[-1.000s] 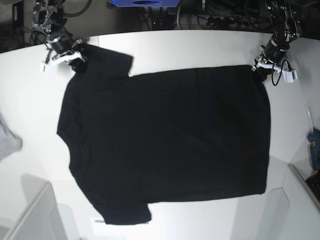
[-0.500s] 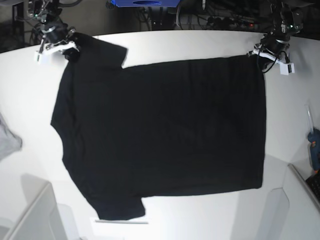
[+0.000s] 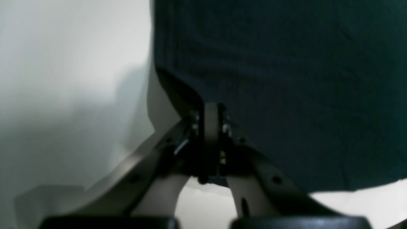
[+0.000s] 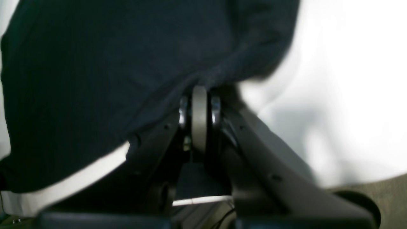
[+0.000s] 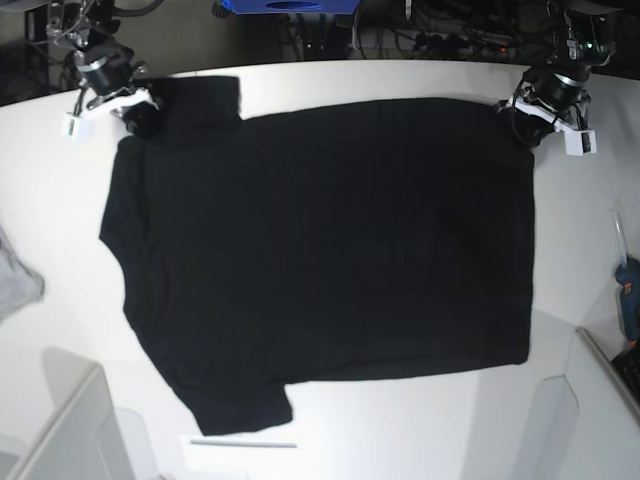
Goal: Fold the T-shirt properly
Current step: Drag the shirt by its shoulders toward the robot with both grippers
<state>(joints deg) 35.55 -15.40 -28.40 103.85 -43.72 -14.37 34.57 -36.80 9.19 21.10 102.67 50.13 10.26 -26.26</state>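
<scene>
Starting at the far left of the base view, a small grey cloth lies off to the shirt's left, well apart and out of play. Next comes the right hand, clenched on the shirt's upper-left corner, by the sleeve; the right wrist view shows its jaws pressed together with black fabric bunched right at the tips. Across the middle, the shirt is spread out with its far side held up off the white counter, plain black side up, collar end toward the left, hem toward the right, one sleeve poking out at the bottom edge. No print shows, so I judge it lies face down. Moving right, the left hand is pinching the shirt's upper-right corner, at the hem; the left wrist view has the jaws closed tight on the cloth's edge, with the fabric hanging taut beyond. Holding both far corners at once looks meant to keep the top edge stretched straight, so the body lies smooth and square before any fold. Folding proper hasn't started by my reckoning. Beyond the shirt's right edge sits a blue tool, clear of the cloth.
</scene>
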